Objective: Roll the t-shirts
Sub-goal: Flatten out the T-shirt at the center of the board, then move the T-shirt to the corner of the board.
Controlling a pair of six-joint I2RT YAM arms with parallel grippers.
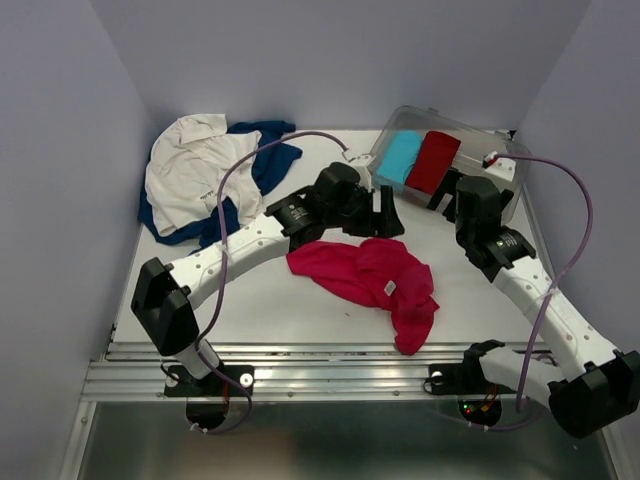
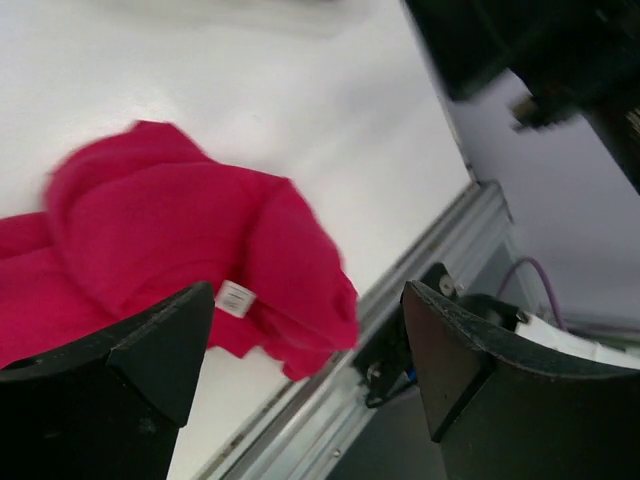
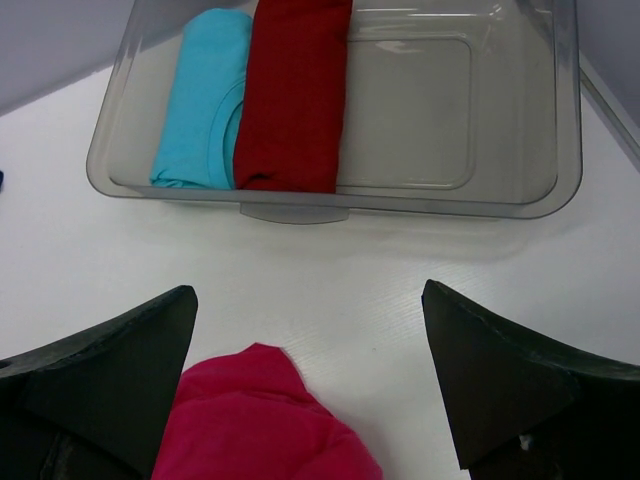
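The bright pink-red t-shirt (image 1: 370, 272) lies crumpled in the middle of the table, its small white label (image 2: 235, 298) facing up. A cream-white t-shirt (image 1: 188, 170) lies heaped over a navy one (image 1: 272, 160) at the back left. My left gripper (image 1: 386, 216) hovers just behind the pink shirt. In the left wrist view this gripper (image 2: 310, 345) stands open with nothing between its fingers, the shirt (image 2: 170, 240) lying below. My right gripper (image 3: 310, 375) is open too, above bare table, with one edge of the pink shirt (image 3: 255, 420) beneath it.
A clear plastic bin (image 1: 420, 112) stands at the back right. It holds a light-blue roll (image 3: 205, 95) and a darker red roll (image 3: 293, 90), with bare floor (image 3: 410, 110) beside them. The table's metal front rail (image 1: 330, 365) runs along the near edge.
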